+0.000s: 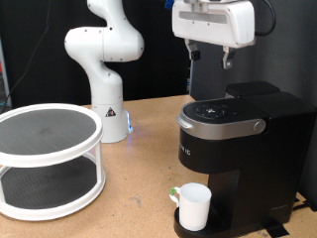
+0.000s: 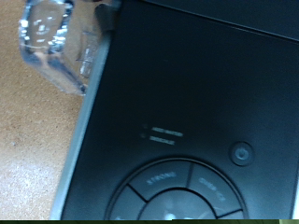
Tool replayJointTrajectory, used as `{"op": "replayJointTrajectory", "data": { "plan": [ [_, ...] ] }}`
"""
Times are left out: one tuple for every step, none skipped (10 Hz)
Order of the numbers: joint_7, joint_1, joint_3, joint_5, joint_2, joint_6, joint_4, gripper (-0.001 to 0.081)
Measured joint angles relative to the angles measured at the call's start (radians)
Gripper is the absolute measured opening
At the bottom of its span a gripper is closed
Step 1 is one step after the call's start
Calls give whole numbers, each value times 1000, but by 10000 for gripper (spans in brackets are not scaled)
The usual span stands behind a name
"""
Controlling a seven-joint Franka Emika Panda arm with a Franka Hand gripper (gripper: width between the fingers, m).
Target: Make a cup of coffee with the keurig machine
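Note:
The keurig machine (image 1: 238, 149) is a black box at the exterior view's right, its grey-handled lid down. The white cup (image 1: 193, 206) stands upright on the drip tray at the machine's base, under the brew head. My gripper (image 1: 210, 58) hangs above the machine's top, apart from it and open, with nothing between its fingers. The wrist view looks down on the keurig machine's (image 2: 196, 103) black top, with its ring of buttons (image 2: 173, 191) and a small round button (image 2: 242, 153). A clear plastic object shows at the frame's corner, beside the machine.
A white two-tier round rack (image 1: 45, 159) with dark mesh shelves stands at the exterior view's left. The arm's white base (image 1: 107, 94) rises behind it at the centre. The wooden table (image 1: 139, 188) lies bare between rack and machine.

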Motion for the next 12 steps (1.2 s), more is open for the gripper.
{"op": "replayJointTrajectory", "data": {
  "plan": [
    [31,-1,0,-15,21,-2,21,805],
    [55,-1,1,-31,39,-4,40,805],
    [70,-1,1,-43,57,-4,56,805],
    [78,-1,1,-51,72,-4,70,805],
    [89,-1,1,-58,86,-4,84,805],
    [94,-1,1,-62,99,-4,96,805],
    [101,-1,1,-69,110,-4,107,805],
    [109,-1,1,-79,118,-2,112,805],
    [111,-1,1,-89,120,3,112,805],
    [111,-1,1,-96,121,9,109,805],
    [111,-1,1,-100,121,15,104,805],
    [111,-1,2,-105,121,19,98,805]
  ]
}}
